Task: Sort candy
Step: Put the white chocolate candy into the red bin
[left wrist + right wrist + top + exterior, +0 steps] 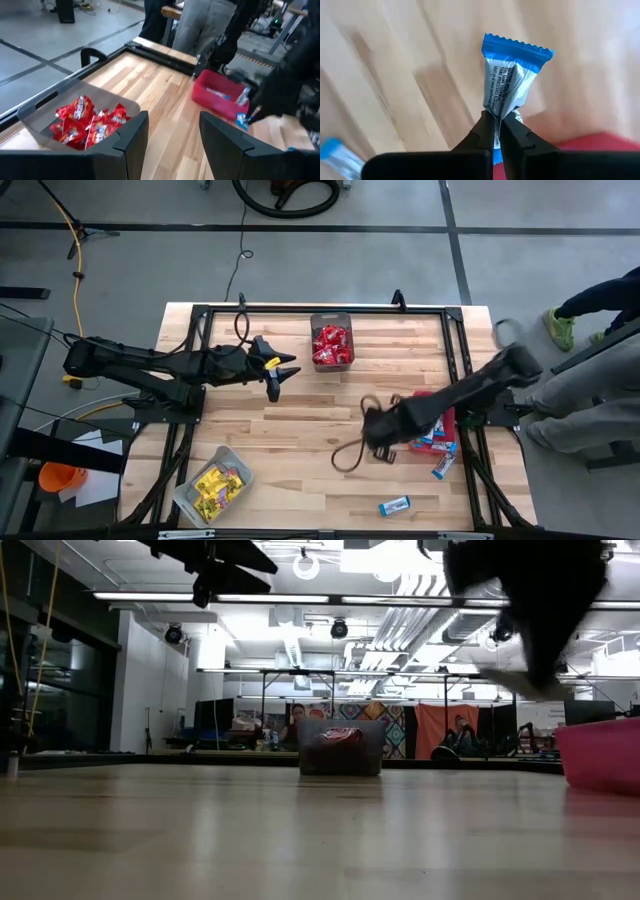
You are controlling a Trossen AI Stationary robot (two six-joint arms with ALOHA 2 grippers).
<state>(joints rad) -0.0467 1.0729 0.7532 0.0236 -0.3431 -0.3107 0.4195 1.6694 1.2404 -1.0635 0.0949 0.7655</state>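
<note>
Blue-and-white candy [512,82] is pinched in the right pincer [497,131], whose two dark fingers are pressed together on the packet's middle, so the packet's ends stick out on either side of the fingertips. In the high view the right pincer [378,430] is off the wooden desk [300,410], just beside the red bin [447,423] at the desk's right edge, where other blue-and-white packets already lie. A corner of that bin shows red in the right wrist view, close under the held packet. The coming move turns on this: the bin lies just to the outer side of the right pincer, so a short carry that way should put the packet over it.

More blue-and-white packets lie loose on the desk, one [394,505] nearer the front edge and one [444,468] touching the bin's front. The left pincer [275,370] waits with its fingers apart, holding nothing, beside the grey bin of red candy [331,345]. A clear bin of yellow candy [214,486] sits at the front left, well apart from both arms.
</note>
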